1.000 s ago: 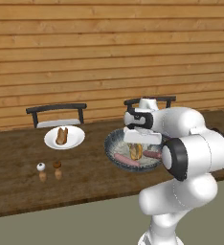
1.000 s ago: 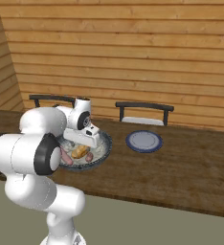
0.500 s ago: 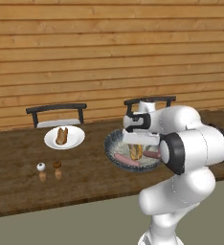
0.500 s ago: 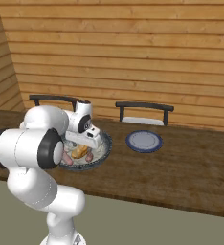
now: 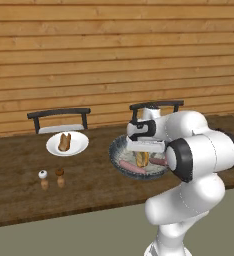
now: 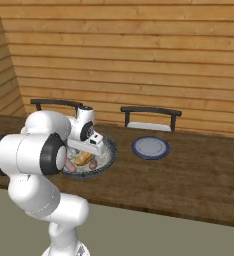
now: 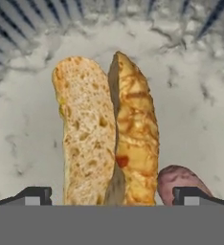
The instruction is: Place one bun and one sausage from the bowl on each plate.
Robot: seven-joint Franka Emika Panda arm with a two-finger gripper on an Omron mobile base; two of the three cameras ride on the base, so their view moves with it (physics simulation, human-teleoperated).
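Note:
The bowl (image 5: 115, 150) (image 6: 109, 148), dark-rimmed and pale inside, sits on the wooden table. In it lie a split bun (image 5: 141, 159) (image 6: 83, 159) (image 7: 104, 129) and pink sausages (image 5: 131, 166) (image 6: 69, 165) (image 7: 181, 179). My gripper (image 5: 143, 150) (image 6: 87, 150) (image 7: 113, 196) hangs open just above the bun, with one fingertip (image 7: 35, 195) on each side of it and no contact. The white plate (image 5: 81, 146) at the left carries a brown bun piece (image 5: 64, 142). The blue-grey plate (image 6: 150, 147) lies bare to the right of the bowl.
Salt and pepper shakers (image 5: 51, 178) stand in front of the white plate. Two dark chairs (image 5: 59, 117) (image 6: 151, 117) stand behind the table against the wooden wall. The table's front edge runs close to my base.
The hand has sunk slightly toward the bun in the bowl, jaws still wide. Plates and food have not moved.

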